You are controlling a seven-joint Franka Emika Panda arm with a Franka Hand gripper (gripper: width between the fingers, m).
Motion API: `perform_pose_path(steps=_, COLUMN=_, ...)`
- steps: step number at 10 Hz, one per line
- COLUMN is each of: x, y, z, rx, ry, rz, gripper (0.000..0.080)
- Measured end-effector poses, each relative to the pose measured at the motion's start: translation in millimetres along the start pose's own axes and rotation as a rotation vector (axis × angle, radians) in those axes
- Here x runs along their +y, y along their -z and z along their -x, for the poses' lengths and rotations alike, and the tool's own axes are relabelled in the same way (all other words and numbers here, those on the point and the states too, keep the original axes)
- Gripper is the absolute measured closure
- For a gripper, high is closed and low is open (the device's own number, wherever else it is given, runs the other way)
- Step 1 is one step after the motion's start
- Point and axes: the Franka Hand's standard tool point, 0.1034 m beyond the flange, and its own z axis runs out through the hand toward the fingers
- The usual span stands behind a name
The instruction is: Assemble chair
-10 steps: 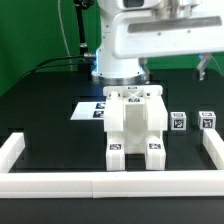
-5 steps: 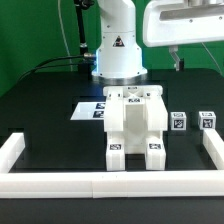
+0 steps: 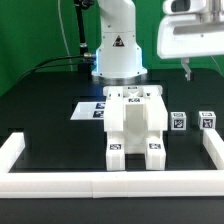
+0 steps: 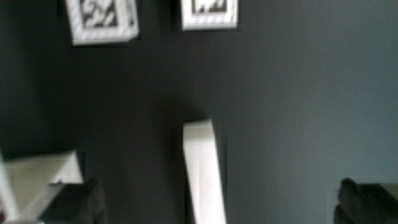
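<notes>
In the exterior view the gripper [image 3: 202,66] hangs high over the table [image 3: 45,115], at the exterior view's right. One grey finger [image 3: 186,70] points down from the white hand. The jaws stand wide apart and hold nothing.

The chair [image 3: 135,125] stands well below the gripper and off toward the exterior view's left. It is a blocky white piece with its tagged legs facing the camera. Two small cubes [image 3: 178,121] sit apart from each other, beside the chair and almost under the gripper. One of them lies close to the right border rail [image 3: 214,148].

The marker board [image 3: 88,110] lies flat beyond the chair, further from the gripper, in front of the arm's base [image 3: 118,55]. More rails close off the near edge [image 3: 110,184] and the left side. Nothing stands between the gripper and the cubes below it.

The wrist view is blurred. The two fingertips [image 4: 365,200] show as dark shapes at opposite edges, with only bare black table and a narrow white rail [image 4: 201,170] seen between them. Two white tagged faces [image 4: 103,20] lie ahead of the gripper, most likely the cubes. Another white piece [image 4: 36,180] sits by one fingertip, and I cannot tell what it is.
</notes>
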Motion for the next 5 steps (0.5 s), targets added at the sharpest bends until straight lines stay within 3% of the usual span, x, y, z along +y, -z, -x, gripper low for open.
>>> perform_pose_path(steps=1, x=-0.3, y=-9.3, z=2.7, rx=-0.007, ry=0.001, rz=0.007, gripper=0.0151)
perform_pose_path(steps=2, x=-0.6, y=-3.8, z=-1.1, rx=-0.001, ry=-0.003, rz=0.002, gripper=0.0151)
perform_pose_path(steps=5, x=-1.1, y=-7.7, z=1.7, rx=0.001, ry=-0.039, rz=0.003, gripper=0.0151)
